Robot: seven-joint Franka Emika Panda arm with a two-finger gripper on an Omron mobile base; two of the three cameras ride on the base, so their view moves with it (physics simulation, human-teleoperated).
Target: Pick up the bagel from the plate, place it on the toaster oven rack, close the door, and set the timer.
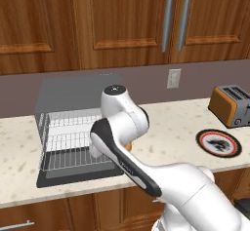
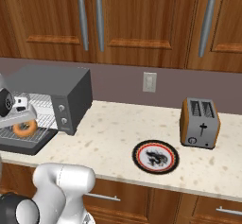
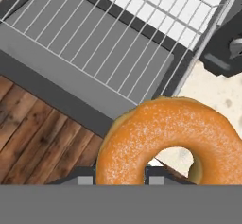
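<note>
A: Bagel (image 3: 170, 140) first, since it sits nearest to us: we have the gripper (image 3: 120, 178) pinched on its near rim, with the fingertips (image 3: 85, 179) only just peeking out below it. In the right base view it hangs at the front right of the oven's open mouth, above the pulled-out rack (image 3: 108, 43).

B: So we judge this to be the placing step. How do we do it well?

A: We carry it further in over the wires toward the middle, lower it until it lies flat, and only then let go. A drop from height could send it rolling to the rim.

B: Which edges matter?

A: The rack's front wire and the open door (image 1: 78, 179) lying flat beneath it, which juts to the counter (image 2: 113, 138) edge. Beyond stand the oven's right wall and its knob panel (image 2: 61, 114), just beside the bagel.

B: And room?

A: There is plenty to the right: bare counter runs to the plate (image 2: 155, 156), well apart, with the toaster (image 2: 199, 123) further back. We should withdraw up and back, because the space overhead is open.
</note>
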